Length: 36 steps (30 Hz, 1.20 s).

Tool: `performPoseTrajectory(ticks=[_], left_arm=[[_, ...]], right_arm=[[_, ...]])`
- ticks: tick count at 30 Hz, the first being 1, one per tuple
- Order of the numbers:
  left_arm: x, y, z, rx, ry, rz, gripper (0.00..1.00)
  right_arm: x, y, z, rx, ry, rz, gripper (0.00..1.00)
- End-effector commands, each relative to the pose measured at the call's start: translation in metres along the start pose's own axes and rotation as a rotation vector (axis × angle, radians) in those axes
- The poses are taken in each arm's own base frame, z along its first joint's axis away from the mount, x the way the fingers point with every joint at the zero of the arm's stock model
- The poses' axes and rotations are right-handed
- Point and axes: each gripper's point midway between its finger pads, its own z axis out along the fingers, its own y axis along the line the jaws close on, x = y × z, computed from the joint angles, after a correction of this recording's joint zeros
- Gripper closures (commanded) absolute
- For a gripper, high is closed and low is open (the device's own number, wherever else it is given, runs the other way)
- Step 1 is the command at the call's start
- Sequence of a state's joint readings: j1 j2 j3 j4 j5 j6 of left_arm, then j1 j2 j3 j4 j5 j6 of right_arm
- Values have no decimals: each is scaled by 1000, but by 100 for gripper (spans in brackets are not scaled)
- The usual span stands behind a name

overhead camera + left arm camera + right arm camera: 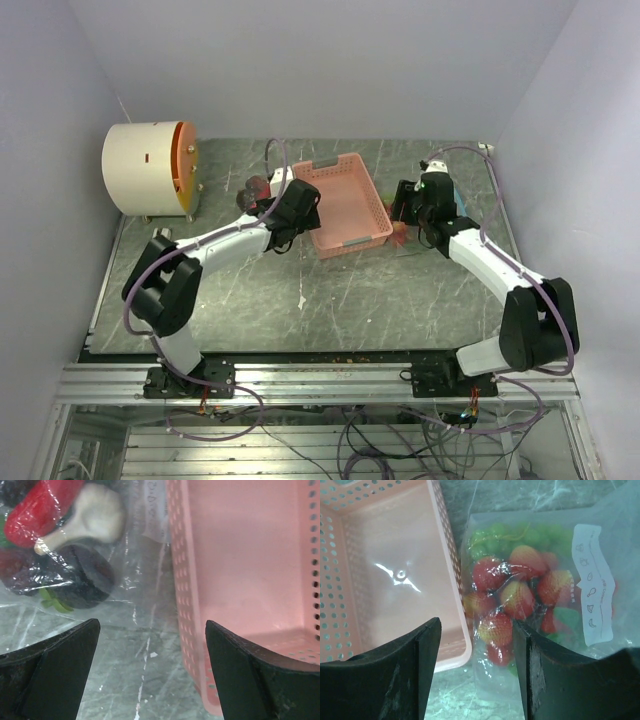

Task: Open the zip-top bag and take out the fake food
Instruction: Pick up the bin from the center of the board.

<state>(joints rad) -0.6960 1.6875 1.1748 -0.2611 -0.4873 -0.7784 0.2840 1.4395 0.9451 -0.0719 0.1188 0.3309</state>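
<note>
Right fingers [395,680] spread, fake food [520,597] in bag [620,545] just beyond.

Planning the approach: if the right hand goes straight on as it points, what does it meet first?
Likely the zip-top bag of fake food; the pink basket's wall also lies in the right hand's line, and depth is unclear.

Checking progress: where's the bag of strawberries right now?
In the right wrist view, the strawberry bag lies on the table beside the pink basket's right side, just ahead of the open right gripper.
</note>
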Motion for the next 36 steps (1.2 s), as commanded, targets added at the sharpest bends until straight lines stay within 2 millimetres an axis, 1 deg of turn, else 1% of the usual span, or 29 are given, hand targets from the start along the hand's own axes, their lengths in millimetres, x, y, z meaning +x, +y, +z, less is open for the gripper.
performPoseTrajectory(ticks=[1, 3, 8, 11, 13, 15, 18, 20, 21, 23, 24, 25, 27, 30, 33, 36], left_arm=[[-15, 10, 6, -93, -32, 33, 2], [-13, 5, 13, -69, -9, 37, 3], [-11, -28, 29, 36, 28, 22, 7], [-10, -41, 41, 48, 44, 41, 10], [-4, -42, 52, 23, 72, 65, 14], [0, -40, 58, -2, 84, 80, 20], [1, -37, 63, -12, 64, 67, 34], [3, -37, 66, 5, 61, 78, 45], [4, -38, 68, 5, 63, 84, 51], [5, -38, 72, -10, 74, 103, 67], [5, -38, 74, -18, 79, 111, 78], [4, -39, 75, -22, 79, 121, 84], [3, -39, 76, -26, 79, 137, 88], [-7, -32, 70, -42, 62, 145, 92], [-20, -22, 61, -42, 48, 127, 93], [-34, -16, 49, -14, 29, 110, 93]], right_arm=[[2, 3, -7, -37, -9, 0, 40], [7, -1, -4, -22, 0, -12, 39], [15, 1, 6, -33, 37, -10, 38], [16, -5, 9, -2, 41, -4, 38], [15, -18, 11, 59, 43, 24, 38], [15, -39, 9, 138, 40, 82, 39], [12, -63, 6, 196, 0, 149, 33], [15, -69, 7, 197, 5, 171, 28], [20, -70, 10, 200, 25, 174, 27], [26, -70, 12, 196, 46, 180, 25], [27, -69, 12, 188, 46, 185, 25], [26, -66, 10, 173, 38, 187, 25], [22, -62, 7, 145, 11, 191, 25], [19, -60, 4, 134, 9, 181, 25], [27, -65, 5, 166, 44, 177, 26], [34, -65, 4, 155, 45, 178, 27]])
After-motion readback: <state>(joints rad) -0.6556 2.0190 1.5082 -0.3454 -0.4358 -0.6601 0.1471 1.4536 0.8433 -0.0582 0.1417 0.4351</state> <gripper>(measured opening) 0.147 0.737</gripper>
